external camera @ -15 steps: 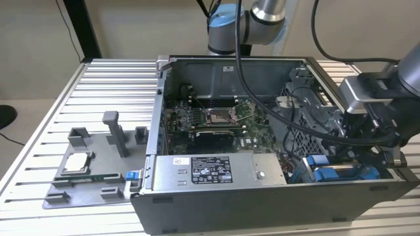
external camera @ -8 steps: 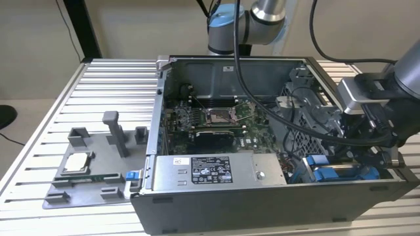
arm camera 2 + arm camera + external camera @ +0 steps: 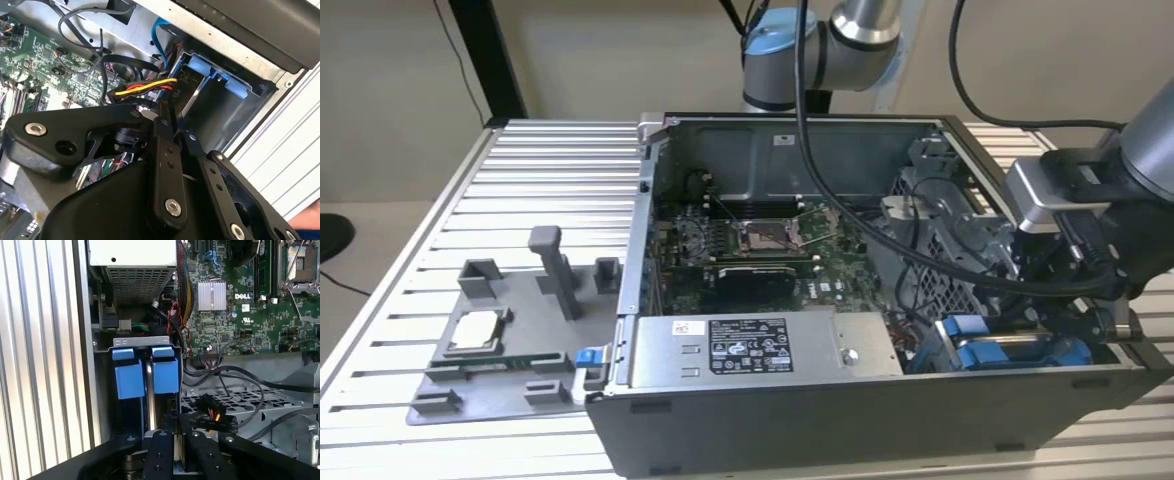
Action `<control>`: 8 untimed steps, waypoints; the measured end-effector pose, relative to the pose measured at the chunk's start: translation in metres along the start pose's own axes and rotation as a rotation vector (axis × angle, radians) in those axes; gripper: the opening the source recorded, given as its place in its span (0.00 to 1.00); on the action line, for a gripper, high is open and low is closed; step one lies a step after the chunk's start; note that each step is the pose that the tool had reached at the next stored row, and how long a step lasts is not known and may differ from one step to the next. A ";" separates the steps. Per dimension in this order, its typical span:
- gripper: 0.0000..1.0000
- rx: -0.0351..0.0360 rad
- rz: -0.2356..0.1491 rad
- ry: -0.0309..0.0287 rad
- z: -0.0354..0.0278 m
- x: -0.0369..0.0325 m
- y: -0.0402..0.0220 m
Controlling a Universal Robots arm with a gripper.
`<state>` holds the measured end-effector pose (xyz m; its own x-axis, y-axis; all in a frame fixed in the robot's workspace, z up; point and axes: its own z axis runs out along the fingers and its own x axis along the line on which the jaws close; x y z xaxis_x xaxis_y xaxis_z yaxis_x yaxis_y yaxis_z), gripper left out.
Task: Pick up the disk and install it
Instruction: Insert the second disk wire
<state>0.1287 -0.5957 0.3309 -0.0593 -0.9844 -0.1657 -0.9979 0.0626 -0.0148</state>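
ribbed metal table, computer case, grey fixture tray

Disk: silver edge, blue frame tabs. Motherboard: green. Gripper: black. Table: ribbed silver. Cable bundle: yellow, red, black.

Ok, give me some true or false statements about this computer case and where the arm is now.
1. The computer case lies open, with its motherboard exposed. True.
2. The gripper hangs over the grey tray outside the case. False: it is inside the case, at the drive bay with the blue tabs.
3. A small square silver chip lies on the grey tray. True.
4. A cooler fan covers the processor socket. False: the socket is bare.
5. The case stands on a wooden table. False: the table is ribbed metal.
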 end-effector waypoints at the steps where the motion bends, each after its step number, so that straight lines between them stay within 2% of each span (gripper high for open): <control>1: 1.00 0.0000 0.000 -0.0014 0.0004 0.0000 0.0000; 3: 1.00 -0.0006 0.000 -0.0031 -0.0014 -0.0003 0.0000; 5: 1.00 -0.0013 0.000 -0.0004 -0.0083 -0.0014 -0.0001; 8: 1.00 -0.0019 0.000 0.0001 -0.0206 -0.0035 -0.0003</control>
<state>0.1287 -0.5956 0.3518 -0.0598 -0.9844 -0.1656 -0.9979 0.0628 -0.0129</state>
